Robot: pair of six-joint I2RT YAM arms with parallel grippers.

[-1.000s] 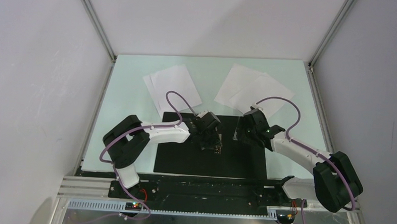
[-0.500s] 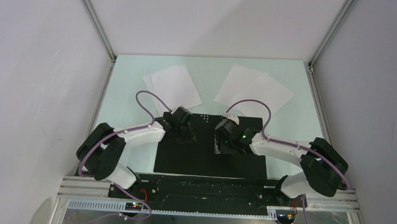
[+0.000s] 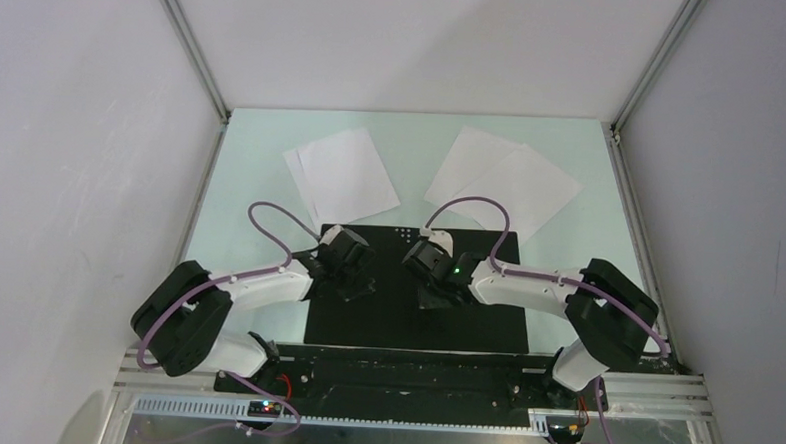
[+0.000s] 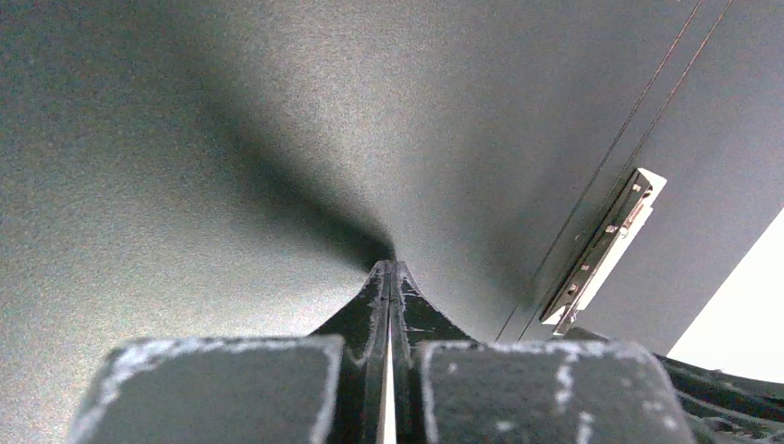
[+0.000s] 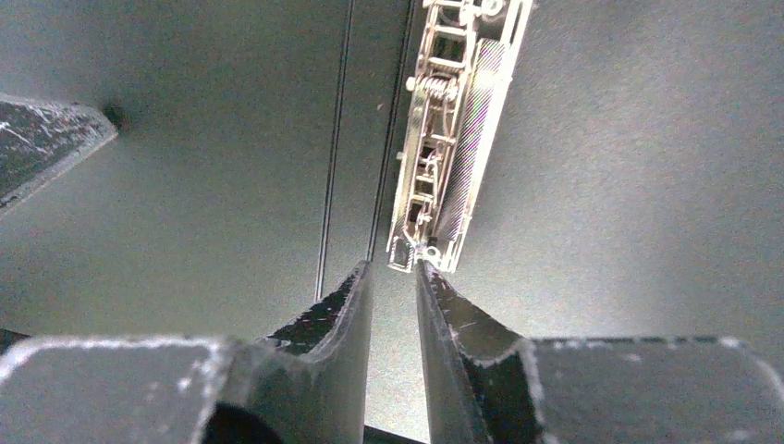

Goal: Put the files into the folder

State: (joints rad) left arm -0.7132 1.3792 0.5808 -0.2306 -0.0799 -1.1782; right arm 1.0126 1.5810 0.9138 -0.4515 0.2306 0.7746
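Both arms have pulled nearer over the open folder (image 3: 485,321): left gripper (image 4: 388,268) pinched closed on its black panel, right gripper (image 5: 393,268) barely parted at the metal clip (image 5: 453,129), grip unclear, files (image 3: 346,170) lying beyond, so a slipping clip could drag the folder.

My left gripper (image 3: 354,280) drawn back to the left leaf of the open black folder (image 3: 475,324), right gripper (image 3: 436,289) swung inward — over its silver metal clip (image 5: 453,129).

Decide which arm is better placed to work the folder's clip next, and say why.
Right, I judge. The right end effector, slightly open, is at the end of the clip. The left end effector is shut, its tips on the open folder, with the clip off to one side.
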